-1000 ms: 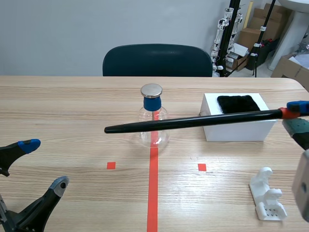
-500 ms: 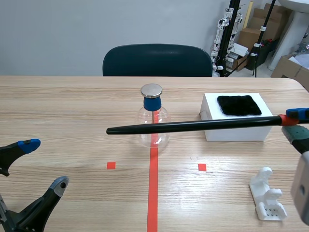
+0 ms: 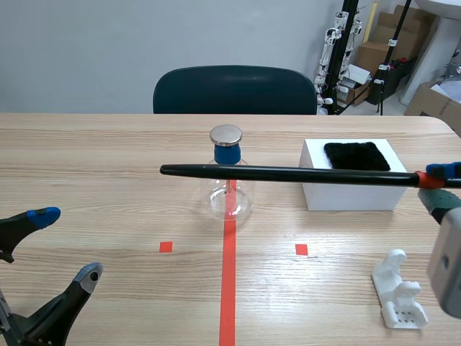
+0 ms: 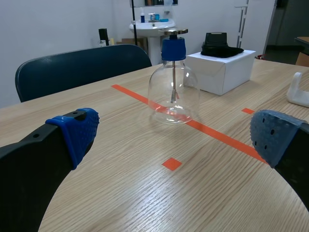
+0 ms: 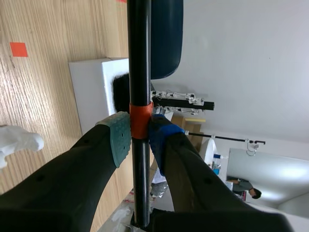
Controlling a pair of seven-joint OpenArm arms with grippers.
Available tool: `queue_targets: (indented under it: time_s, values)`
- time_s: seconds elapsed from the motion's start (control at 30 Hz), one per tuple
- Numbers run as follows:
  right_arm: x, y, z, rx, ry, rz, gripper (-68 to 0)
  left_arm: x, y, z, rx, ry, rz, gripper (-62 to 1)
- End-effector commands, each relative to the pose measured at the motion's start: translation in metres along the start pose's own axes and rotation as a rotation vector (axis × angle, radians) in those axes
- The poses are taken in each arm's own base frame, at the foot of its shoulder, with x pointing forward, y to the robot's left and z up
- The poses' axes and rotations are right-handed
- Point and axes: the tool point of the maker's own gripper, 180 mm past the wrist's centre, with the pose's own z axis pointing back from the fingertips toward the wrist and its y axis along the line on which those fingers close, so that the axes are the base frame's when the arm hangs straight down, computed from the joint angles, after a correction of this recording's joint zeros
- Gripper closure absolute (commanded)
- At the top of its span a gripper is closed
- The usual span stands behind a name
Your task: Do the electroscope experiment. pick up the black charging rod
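Between the pads of the right gripper we see the black charging rod, clamped at its orange-red band, so this pincer is closed on the rod with the fingers narrow. The rod is off the table and roughly level. It runs out ahead of the right gripper and crosses in front of the glass electroscope flask, below its blue collar and metal cap. We can't tell if it touches the glass. A white box with a black fur pad on top sits just behind the rod, near the gripped end. A white plastic stand sits on the table below the right gripper. The left gripper is spread wide and holds nothing, low over the table, with the flask well ahead of it. We judge the pick-up done, since the rod is gripped and airborne. What's left looks like rubbing the rod on the fur pad, then bringing it to the cap.
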Motion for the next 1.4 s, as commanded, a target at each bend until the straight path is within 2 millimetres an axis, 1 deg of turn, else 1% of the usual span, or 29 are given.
queue_targets:
  time_s: [0.0,1.13,1.23,1.37]
  values:
    - [0.0022,-0.009,-0.0007,-0.035,-0.008,-0.003,-0.2,0.006,0.0023,-0.0021,0.008,-0.031,-0.001,-62.3]
    - [0.0031,-0.0087,-0.0007,-0.033,-0.013,-0.008,-0.2,0.006,0.0023,-0.0021,0.008,-0.031,-0.001,-62.3]
    - [0.0031,-0.0087,-0.0007,-0.033,-0.014,-0.008,-2.7,0.006,0.0023,-0.0021,0.008,-0.031,-0.001,-62.3]
    - [0.0031,-0.0087,-0.0007,-0.033,-0.014,-0.008,-2.7,0.006,0.0023,-0.0021,0.008,-0.031,-0.001,-62.3]
